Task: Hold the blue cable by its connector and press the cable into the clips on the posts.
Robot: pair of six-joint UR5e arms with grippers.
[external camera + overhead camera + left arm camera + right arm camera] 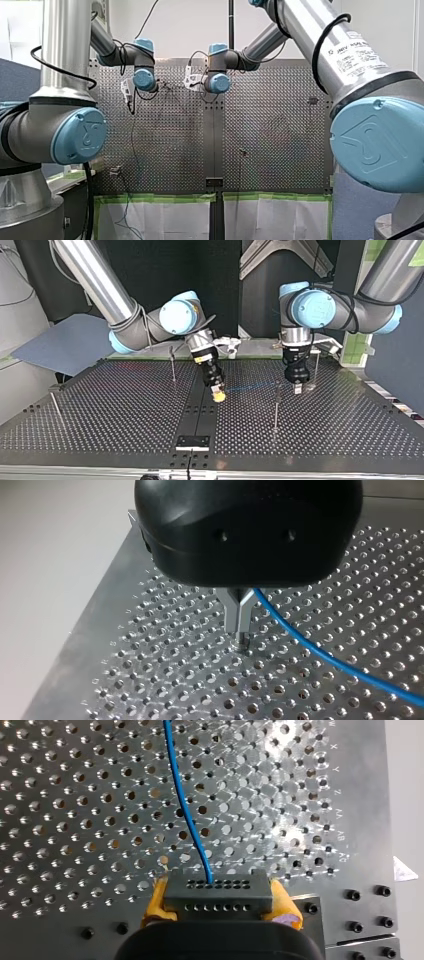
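near post: post sits at 7 o'clock from my left gripper in the top view, probably the first clip to hit
right side: my right gripper has its yellow pads clamped on the connector, anchoring that end
cable: blue cable is strung above the surface, heading to 3 o'clock
left side: metal fingers pinched together and the cable's right there, can't tell if it's gripped

Front view: from behind and above, facing out over the silver perforated metal table. Top view: high above it, facing back. Wrist views: close above it, sharing the thin blue cable, perhaps faintly caught from across too.
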